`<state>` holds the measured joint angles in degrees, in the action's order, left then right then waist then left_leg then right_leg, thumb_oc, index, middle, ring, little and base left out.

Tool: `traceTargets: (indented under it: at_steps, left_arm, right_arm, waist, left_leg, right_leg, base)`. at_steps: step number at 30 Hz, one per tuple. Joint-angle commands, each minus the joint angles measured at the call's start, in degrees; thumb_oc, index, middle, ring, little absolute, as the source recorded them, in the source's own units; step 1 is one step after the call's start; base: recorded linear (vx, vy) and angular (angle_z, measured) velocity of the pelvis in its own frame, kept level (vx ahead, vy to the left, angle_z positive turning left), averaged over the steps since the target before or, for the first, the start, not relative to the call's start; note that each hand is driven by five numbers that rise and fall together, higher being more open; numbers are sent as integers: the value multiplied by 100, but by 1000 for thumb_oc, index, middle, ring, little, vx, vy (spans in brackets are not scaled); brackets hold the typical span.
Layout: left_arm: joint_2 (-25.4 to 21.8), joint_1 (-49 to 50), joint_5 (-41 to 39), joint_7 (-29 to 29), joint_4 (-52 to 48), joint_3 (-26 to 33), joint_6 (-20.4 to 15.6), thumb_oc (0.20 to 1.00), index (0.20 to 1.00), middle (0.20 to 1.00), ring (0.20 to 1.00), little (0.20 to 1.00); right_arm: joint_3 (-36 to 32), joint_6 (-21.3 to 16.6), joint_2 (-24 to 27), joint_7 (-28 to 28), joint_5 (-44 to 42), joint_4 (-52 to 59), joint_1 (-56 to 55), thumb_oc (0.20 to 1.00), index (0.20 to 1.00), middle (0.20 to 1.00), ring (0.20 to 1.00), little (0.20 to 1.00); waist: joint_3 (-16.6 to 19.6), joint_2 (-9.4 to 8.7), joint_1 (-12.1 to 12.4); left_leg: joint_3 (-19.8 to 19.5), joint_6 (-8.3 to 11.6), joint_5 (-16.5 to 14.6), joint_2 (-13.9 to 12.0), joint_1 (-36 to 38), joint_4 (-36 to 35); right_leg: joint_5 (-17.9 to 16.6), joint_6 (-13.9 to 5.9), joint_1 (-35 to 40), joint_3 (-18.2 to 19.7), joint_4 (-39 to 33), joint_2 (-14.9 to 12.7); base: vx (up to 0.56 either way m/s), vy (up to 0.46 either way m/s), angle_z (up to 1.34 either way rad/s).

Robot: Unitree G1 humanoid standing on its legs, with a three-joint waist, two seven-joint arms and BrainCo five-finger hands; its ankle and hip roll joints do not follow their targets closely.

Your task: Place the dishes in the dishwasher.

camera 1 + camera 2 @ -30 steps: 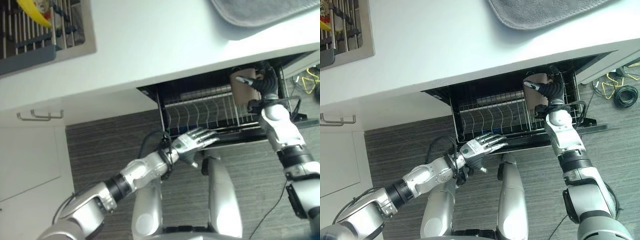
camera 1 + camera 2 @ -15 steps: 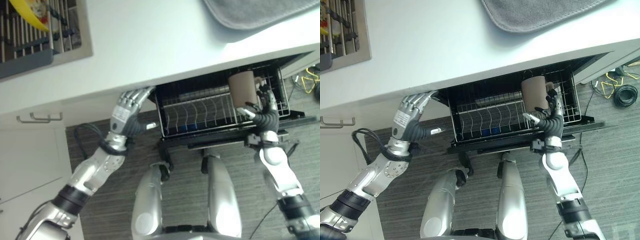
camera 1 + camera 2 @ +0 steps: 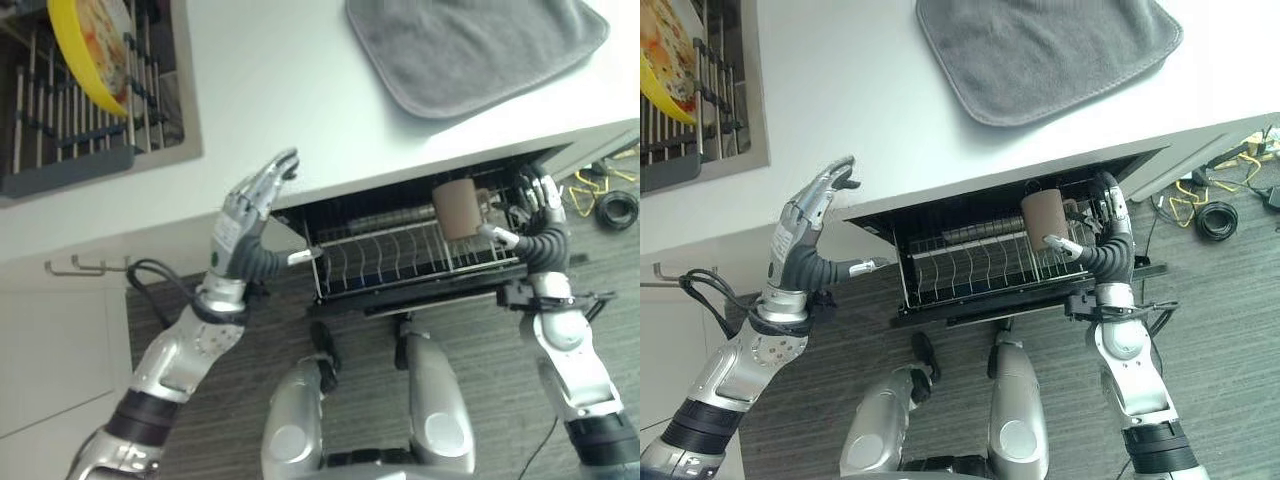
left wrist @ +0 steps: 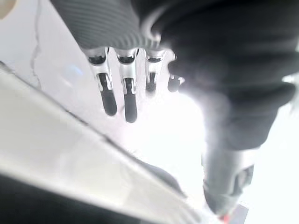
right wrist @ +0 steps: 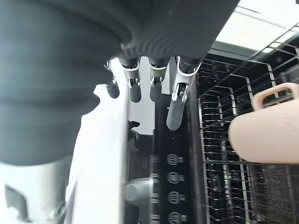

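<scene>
A brown mug [image 3: 457,208] stands in the wire rack [image 3: 385,250] of the open dishwasher under the counter, towards the rack's right end. My right hand [image 3: 540,215] is just right of the mug, apart from it, with straight fingers [image 5: 174,105] along the rack's side; the mug [image 5: 266,135] shows past them. My left hand [image 3: 252,205] is raised at the counter's front edge, left of the dishwasher, its fingers [image 4: 117,95] straight and holding nothing. A yellow plate [image 3: 85,50] stands in the sink's drying rack at the far left.
A grey towel [image 3: 470,50] lies on the white counter [image 3: 290,100] at the back right. A cabinet handle [image 3: 80,265] is on the white front at the left. Yellow and black cables [image 3: 610,195] lie on the floor at the right.
My right hand has let go of the mug, left it in the rack and drawn back to its right. My left hand has risen from the dishwasher's front to the counter edge. The camera shifted.
</scene>
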<state>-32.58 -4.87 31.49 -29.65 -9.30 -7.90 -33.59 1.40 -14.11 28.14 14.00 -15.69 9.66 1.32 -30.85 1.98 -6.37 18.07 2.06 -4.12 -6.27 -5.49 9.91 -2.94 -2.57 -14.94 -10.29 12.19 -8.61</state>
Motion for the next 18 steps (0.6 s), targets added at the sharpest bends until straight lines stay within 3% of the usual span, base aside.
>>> traceTargets:
  at_steps: [1, 4, 8, 12, 13, 16, 18]
  left_arm:
    - [-222, 54, -909, 620, -498, 221, -771, 1000, 1000, 1000, 1000, 1000]
    - [-144, 248, -1499, 1386, -479, 137, -831, 1000, 1000, 1000, 1000, 1000]
    - [-28, 498, -1662, 1148, -458, 65, -1061, 1000, 1000, 1000, 1000, 1000]
    - [190, 419, -2516, 920, -299, 192, -1528, 1000, 1000, 1000, 1000, 1000]
    - [310, 352, -2873, 1006, -267, 225, -1528, 1000, 1000, 1000, 1000, 1000]
    - [573, 248, -3858, 1533, -108, 281, -1333, 1000, 1000, 1000, 1000, 1000]
    - [742, 270, -3979, 1530, -77, 293, -1240, 1000, 1000, 1000, 1000, 1000]
  right_arm:
    - [-286, -554, -31, -329, 93, 570, -96, 1000, 1000, 1000, 1000, 1000]
    - [-278, -585, -31, -473, 63, 574, -299, 1000, 1000, 1000, 1000, 1000]
    - [-191, -671, 13, -657, -59, 506, -377, 1000, 1000, 1000, 1000, 1000]
    - [-38, -1333, 4, -937, -261, 581, -189, 1000, 1000, 1000, 1000, 1000]
    - [31, -1484, 12, -1051, -360, 652, -60, 1000, 1000, 1000, 1000, 1000]
    - [231, -1294, 21, -1500, -700, 691, 242, 1000, 1000, 1000, 1000, 1000]
    - [367, -1286, -14, -1589, -658, 637, 345, 1000, 1000, 1000, 1000, 1000]
  waist:
    - [340, -153, -51]
    - [639, -161, -67]
    - [1151, -145, -20]
    - [1598, -131, 122]
    - [1710, -127, 196]
    - [1902, -136, 346]
    - [2002, -149, 415]
  left_leg:
    - [-150, -55, -285, -265, 128, 112]
    - [-125, -64, -99, -282, 390, -178]
    - [-213, 9, 82, -300, 782, -633]
    - [-301, 152, 354, -338, 1090, -1210]
    - [-344, 212, 431, -368, 1134, -1340]
    - [-419, 278, 439, -383, 1206, -1419]
    - [-379, 322, 444, -422, 1268, -1436]
  right_leg:
    - [1009, -524, 755, -178, 324, -560]
    - [906, -476, 1037, -262, 104, -506]
    - [893, -464, 1446, -338, -141, -407]
    - [830, -477, 1882, -522, -570, -320]
    - [817, -474, 2011, -599, -708, -297]
    - [759, -472, 2224, -756, -985, -273]
    - [655, -483, 2337, -869, -1199, -275]
  base:
    - [78, 32, -3]
    - [64, 19, 5]
    - [70, 12, 3]
    - [4, -19, 16]
    - [-18, -42, 19]
    - [-17, -72, 28]
    - [-10, -81, 24]
